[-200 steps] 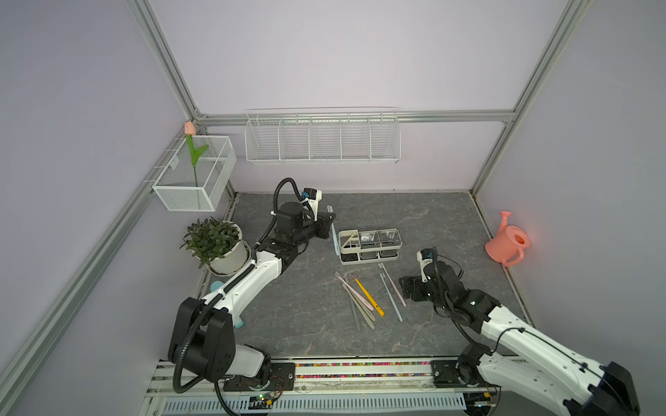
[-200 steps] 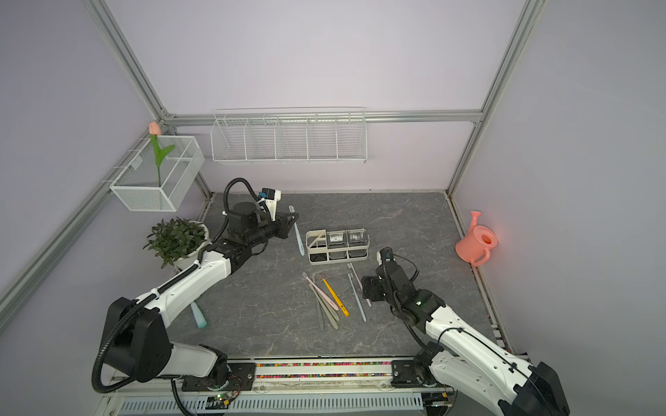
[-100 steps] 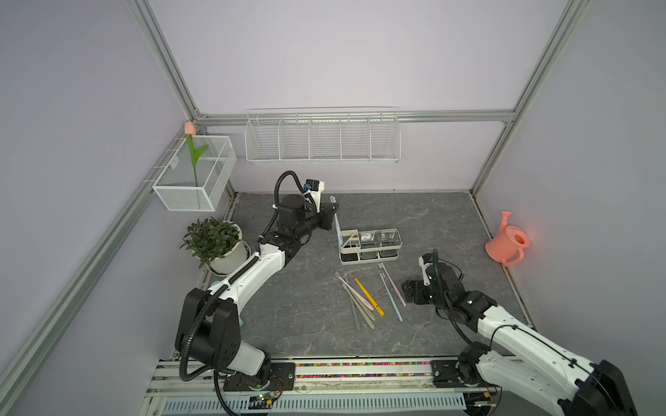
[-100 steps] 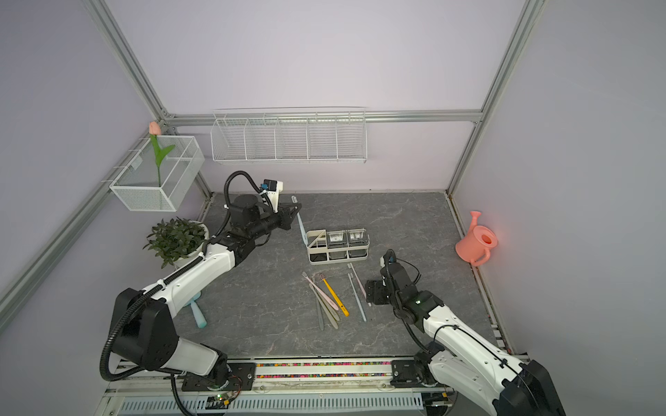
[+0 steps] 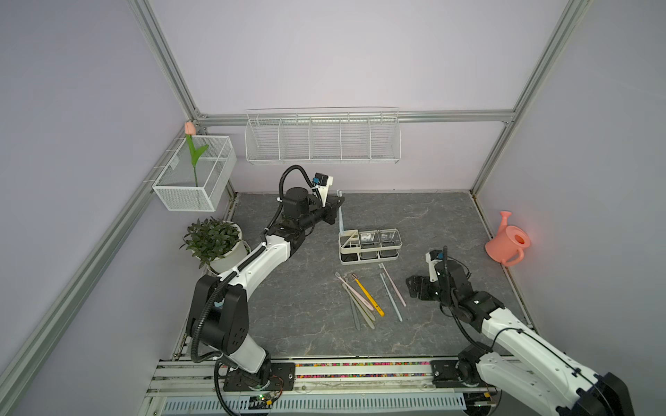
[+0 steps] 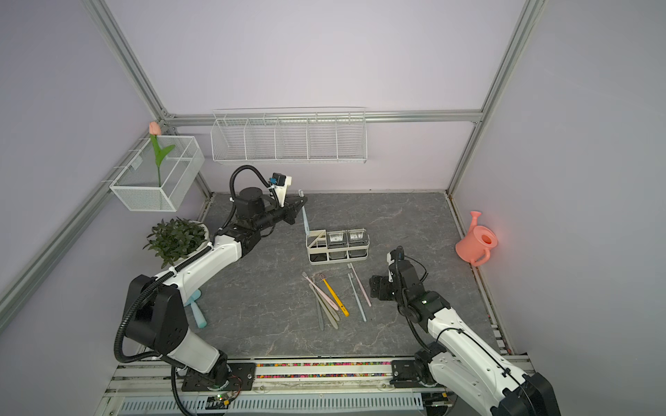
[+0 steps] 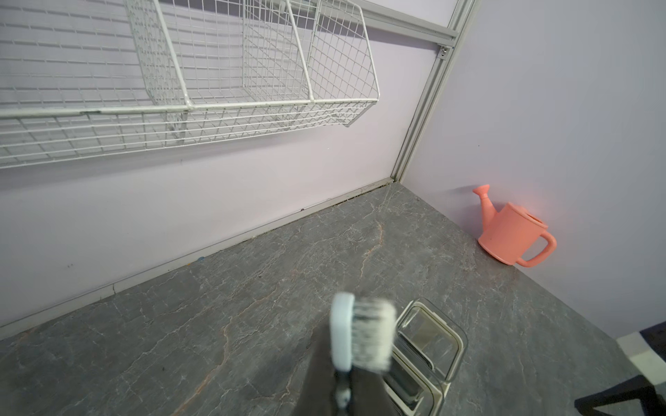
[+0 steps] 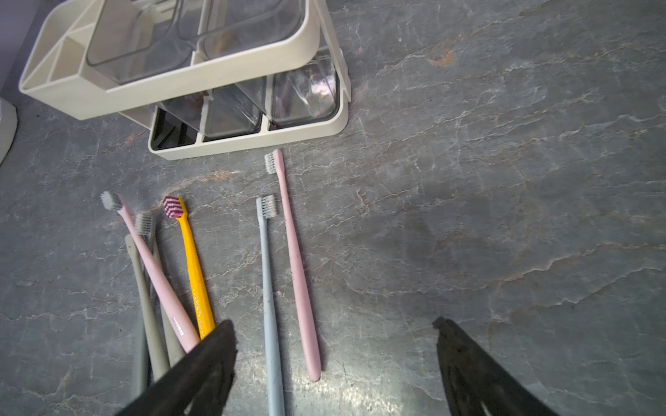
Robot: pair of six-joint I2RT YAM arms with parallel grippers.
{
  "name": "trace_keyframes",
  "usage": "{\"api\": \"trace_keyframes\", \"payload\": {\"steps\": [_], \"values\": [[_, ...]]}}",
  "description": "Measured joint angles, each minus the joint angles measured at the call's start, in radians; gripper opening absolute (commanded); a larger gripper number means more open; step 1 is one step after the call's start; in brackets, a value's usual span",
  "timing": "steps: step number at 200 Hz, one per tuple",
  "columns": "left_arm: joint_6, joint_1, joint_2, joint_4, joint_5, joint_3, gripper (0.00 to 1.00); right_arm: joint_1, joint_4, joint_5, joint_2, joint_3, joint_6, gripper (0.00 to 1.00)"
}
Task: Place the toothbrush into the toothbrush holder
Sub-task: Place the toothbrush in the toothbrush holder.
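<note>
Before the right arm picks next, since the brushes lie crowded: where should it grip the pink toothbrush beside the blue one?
Probably the thick handle end of the pink toothbrush, from above, jaws across it: it lies flat, and there the blue toothbrush lies farthest.

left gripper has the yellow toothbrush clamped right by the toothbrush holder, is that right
Not quite. The left gripper is clamped on a light blue toothbrush, not the yellow one. The yellow toothbrush lies on the table among the others, as both top views show. The held brush is indeed right by the toothbrush holder.
</note>
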Motion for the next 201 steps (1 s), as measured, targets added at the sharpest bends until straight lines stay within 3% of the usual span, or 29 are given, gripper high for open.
{"api": "trace_keyframes", "payload": {"steps": [72, 147, 201], "values": [[0.043, -0.001, -0.001, 0.056, 0.041, 0.0, 0.0, -0.04, 0.017, -0.026, 0.12, -0.01, 0.002, 0.89], [0.032, -0.016, 0.066, 0.15, 0.075, -0.019, 0.0, -0.053, 0.045, -0.047, 0.089, -0.034, 0.009, 0.89], [0.054, -0.039, 0.127, 0.172, 0.015, -0.051, 0.0, -0.065, 0.048, -0.064, 0.071, -0.052, 0.009, 0.89]]}}
